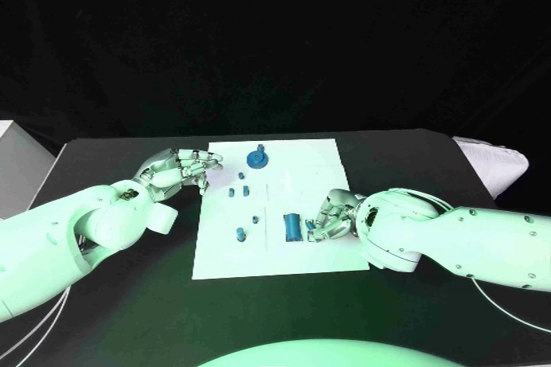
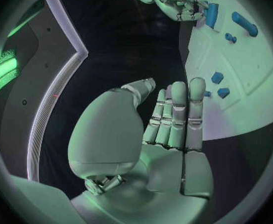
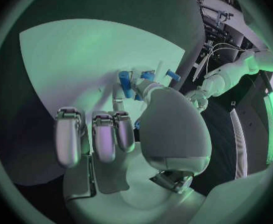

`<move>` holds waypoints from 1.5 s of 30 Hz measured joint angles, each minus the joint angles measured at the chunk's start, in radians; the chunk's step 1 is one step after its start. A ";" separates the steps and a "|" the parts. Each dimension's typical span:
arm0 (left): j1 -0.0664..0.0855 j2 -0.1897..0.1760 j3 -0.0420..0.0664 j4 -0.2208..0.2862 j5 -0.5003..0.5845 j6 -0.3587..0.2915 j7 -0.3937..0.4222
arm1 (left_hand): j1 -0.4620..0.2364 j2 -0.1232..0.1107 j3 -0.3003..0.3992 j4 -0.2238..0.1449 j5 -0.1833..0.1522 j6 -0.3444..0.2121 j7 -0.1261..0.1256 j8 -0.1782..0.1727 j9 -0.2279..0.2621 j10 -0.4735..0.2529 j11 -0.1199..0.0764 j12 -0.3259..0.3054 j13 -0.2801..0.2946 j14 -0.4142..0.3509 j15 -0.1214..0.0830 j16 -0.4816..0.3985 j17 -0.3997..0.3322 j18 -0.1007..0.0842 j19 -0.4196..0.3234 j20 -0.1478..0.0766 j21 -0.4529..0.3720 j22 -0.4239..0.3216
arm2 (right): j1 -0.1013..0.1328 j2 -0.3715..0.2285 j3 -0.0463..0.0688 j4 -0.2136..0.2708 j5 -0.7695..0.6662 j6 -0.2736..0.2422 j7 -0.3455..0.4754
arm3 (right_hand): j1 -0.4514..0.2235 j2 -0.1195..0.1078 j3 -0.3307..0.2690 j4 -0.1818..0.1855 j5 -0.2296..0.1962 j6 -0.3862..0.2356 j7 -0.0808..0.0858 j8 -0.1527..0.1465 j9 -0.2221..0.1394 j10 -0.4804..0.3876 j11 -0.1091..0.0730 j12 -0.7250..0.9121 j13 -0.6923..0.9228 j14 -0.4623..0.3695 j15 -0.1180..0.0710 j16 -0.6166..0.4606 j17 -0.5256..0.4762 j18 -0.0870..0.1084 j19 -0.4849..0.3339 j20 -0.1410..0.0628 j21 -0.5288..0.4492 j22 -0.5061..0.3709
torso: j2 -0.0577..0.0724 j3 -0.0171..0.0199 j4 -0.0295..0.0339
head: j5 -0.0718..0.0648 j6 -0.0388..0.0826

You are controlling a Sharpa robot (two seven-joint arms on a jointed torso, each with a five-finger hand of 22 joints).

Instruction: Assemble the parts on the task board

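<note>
1. I see the task board (image 1: 310,251) lying mid-frame on the black tabletop (image 1: 115,319).
2. My left hand (image 1: 174,169) hovers at the board's upper-left edge, fingers (image 2: 174,114) loosely extended and grasping nothing.
3. My right hand (image 1: 334,214) sits right of centre, its fingers touching an upright blue cylinder (image 1: 293,225); whether they grasp it, I cannot tell.
4. A blue round part (image 1: 257,157) sits near the board's top, with smaller blue parts (image 1: 240,234) between.

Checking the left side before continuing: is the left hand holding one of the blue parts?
No, the left hand holds nothing, its fingers straight.
</note>
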 measured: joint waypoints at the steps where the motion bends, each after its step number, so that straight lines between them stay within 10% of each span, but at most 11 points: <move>1: 0.000 0.000 0.000 0.000 0.000 0.000 0.000 | 0.000 0.000 0.000 0.000 0.000 0.000 0.000 0.000 0.000 0.000 0.000 0.000 0.000 0.000 0.000 0.000 0.000 0.000 0.000 0.000 0.000 0.000 | 0.000 0.000 0.000 -0.001 0.000 0.000 0.000 | -0.002 0.002 -0.002 0.002 0.000 0.000 0.000 0.000 0.001 0.000 0.000 0.000 0.000 0.000 0.000 0.000 0.000 0.000 0.000 0.000 0.000 0.000 | 0.000 0.0000 0.0001 | 0.000 0.000; 38: 0.000 -0.003 0.000 0.000 -0.001 0.005 -0.006 | 0.000 0.000 0.000 0.000 0.000 0.000 0.000 0.000 0.001 -0.004 0.004 0.000 0.000 0.000 0.000 0.000 0.001 0.000 0.000 0.000 0.000 -0.001 | 0.000 0.010 0.000 -0.015 0.004 0.000 0.000 | -0.155 0.000 -0.138 0.016 -0.018 0.002 -0.001 -0.004 -0.009 0.000 0.000 0.000 0.000 0.000 0.000 0.000 0.001 0.000 0.000 0.000 -0.005 0.000 | 0.000 0.0005 -0.0004 | 0.000 -0.002; 45: 0.000 -0.002 0.000 -0.001 -0.001 0.005 -0.007 | 0.000 0.000 0.000 0.000 0.000 0.000 0.000 0.000 0.001 -0.004 0.004 0.000 0.000 0.000 0.000 0.000 0.000 0.000 0.000 0.000 0.000 -0.001 | -0.001 -0.014 0.000 -0.002 0.005 0.005 0.010 | -0.055 0.002 -0.179 0.004 -0.126 0.002 -0.002 -0.004 -0.009 0.000 0.000 0.000 0.000 0.000 0.000 0.000 0.001 0.000 0.000 0.000 -0.008 0.000 | 0.000 0.0007 -0.0007 | 0.001 -0.002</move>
